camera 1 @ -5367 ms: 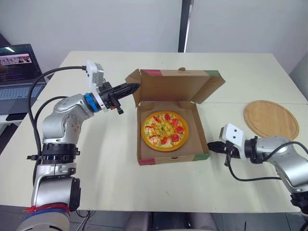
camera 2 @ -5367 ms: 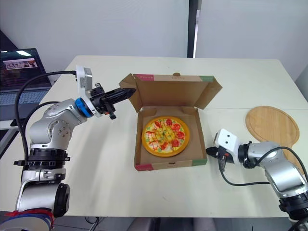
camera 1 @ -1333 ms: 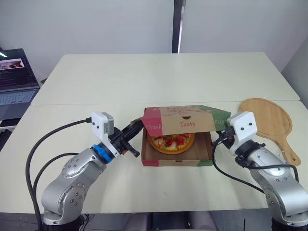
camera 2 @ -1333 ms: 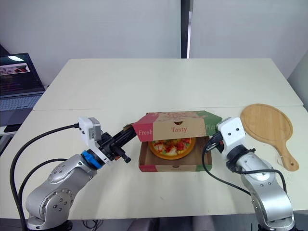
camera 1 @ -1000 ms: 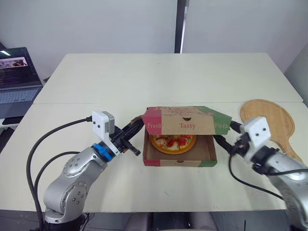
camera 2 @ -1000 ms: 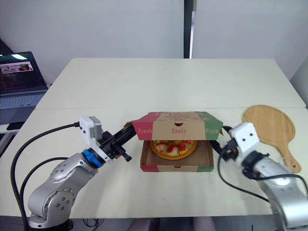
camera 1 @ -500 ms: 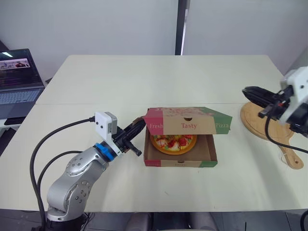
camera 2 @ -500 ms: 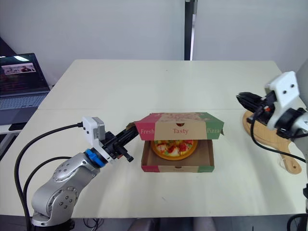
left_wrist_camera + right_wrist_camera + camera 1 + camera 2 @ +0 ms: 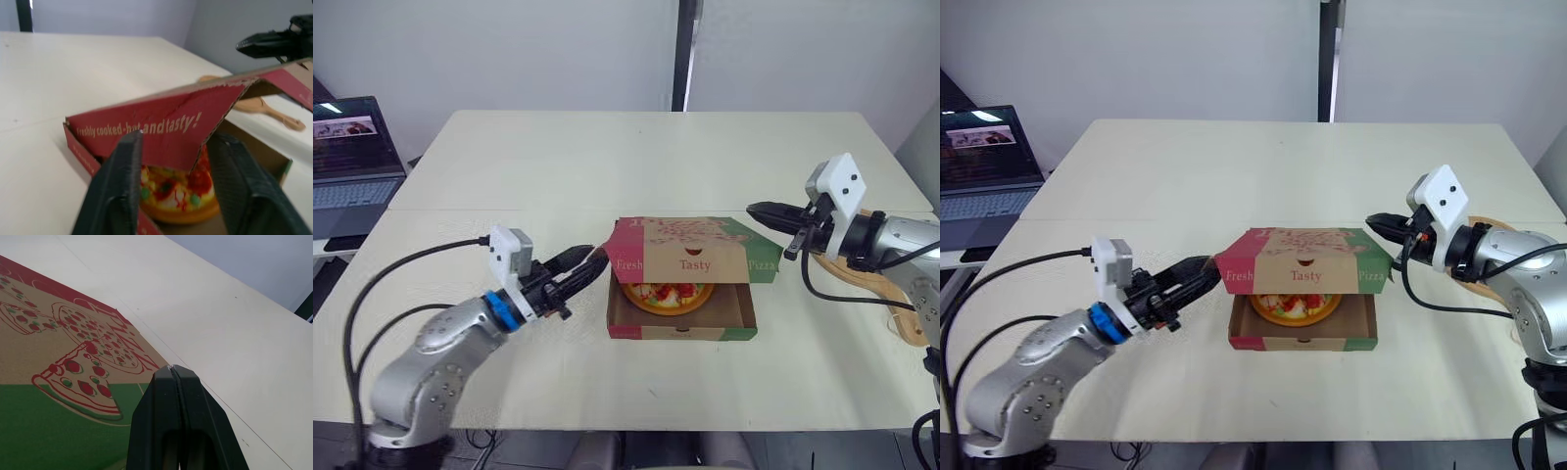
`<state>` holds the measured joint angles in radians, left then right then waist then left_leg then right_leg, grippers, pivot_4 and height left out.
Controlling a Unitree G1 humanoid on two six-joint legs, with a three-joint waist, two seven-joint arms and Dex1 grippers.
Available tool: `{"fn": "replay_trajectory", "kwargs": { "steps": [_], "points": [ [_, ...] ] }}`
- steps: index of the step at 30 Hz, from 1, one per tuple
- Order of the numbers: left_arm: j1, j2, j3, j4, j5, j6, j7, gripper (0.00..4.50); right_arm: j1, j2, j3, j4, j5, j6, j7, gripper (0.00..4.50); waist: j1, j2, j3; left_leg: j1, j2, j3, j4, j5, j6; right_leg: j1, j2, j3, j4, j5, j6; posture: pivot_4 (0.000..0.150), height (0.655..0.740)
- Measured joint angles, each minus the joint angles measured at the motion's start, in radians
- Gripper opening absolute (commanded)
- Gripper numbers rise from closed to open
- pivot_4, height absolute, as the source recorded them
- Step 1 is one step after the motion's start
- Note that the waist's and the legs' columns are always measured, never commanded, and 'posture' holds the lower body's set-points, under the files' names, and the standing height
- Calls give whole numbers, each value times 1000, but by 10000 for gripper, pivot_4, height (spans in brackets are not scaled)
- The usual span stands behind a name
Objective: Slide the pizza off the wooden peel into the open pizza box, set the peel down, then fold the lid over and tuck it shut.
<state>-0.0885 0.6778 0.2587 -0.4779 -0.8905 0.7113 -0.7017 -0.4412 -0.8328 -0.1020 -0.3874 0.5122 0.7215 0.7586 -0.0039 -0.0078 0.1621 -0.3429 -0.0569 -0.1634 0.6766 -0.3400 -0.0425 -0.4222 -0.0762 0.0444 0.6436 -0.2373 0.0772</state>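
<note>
Left eye view has the pizza box point(image 9: 680, 331) on the table point(image 9: 558, 166), its lid point(image 9: 690, 240) half lowered and the front flap hanging over the pizza point(image 9: 663, 292) inside. Just left of the box, the left gripper point(image 9: 587, 264) holds its fingers spread, pointing at the lid's red side flap. The right gripper point(image 9: 756, 210), fingers pressed together, hovers by the lid's far right corner. The wooden peel point(image 9: 252, 104) lies right of the box.
</note>
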Motion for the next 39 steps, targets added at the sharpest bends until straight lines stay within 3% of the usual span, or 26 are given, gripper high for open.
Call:
{"fn": "replay_trajectory", "kwargs": {
  "steps": [2,6,10,14,22,32,39],
  "points": [
    [-59,108,34,72,-88,88,-84,37098,0,0,8,2,-6,-12,9,0,0,0,0,0,0,0,0,0,1,0,0,0,0,0,0,1500,7400],
    [-210,245,85,222,-175,195,-185,37098,2,-1,9,13,-20,-27,27,0,-2,0,1,-1,0,-1,0,0,1,0,0,-1,0,0,0,1500,7400],
    [-448,226,37,353,-153,198,-204,37098,4,-2,22,20,-27,-39,44,0,0,-1,1,-1,-1,-2,0,0,-1,0,0,-1,-1,0,0,1500,7400],
    [-616,173,-120,415,-60,156,-301,25119,8,-3,37,21,-30,-44,57,0,-2,-1,1,-2,-1,-1,0,1,-1,-2,0,-1,-1,0,0,1500,7400],
    [-836,11,-456,582,253,-81,-589,244,60,-22,49,-3,-28,-46,92,0,-5,-1,1,-4,-1,-1,1,1,-1,-3,0,-1,0,0,0,1500,7400],
    [-835,-75,-600,652,456,-262,-753,244,148,-26,51,-77,-42,-66,102,0,-23,-2,2,-4,-1,-1,1,0,-1,-3,0,-1,0,0,0,1500,7400],
    [-825,-92,-603,662,495,-283,-776,244,291,-85,-111,-86,-72,-106,89,0,-18,-2,2,-4,-2,-2,1,0,-1,-3,0,-1,0,0,0,1500,7400]
  ]
}}
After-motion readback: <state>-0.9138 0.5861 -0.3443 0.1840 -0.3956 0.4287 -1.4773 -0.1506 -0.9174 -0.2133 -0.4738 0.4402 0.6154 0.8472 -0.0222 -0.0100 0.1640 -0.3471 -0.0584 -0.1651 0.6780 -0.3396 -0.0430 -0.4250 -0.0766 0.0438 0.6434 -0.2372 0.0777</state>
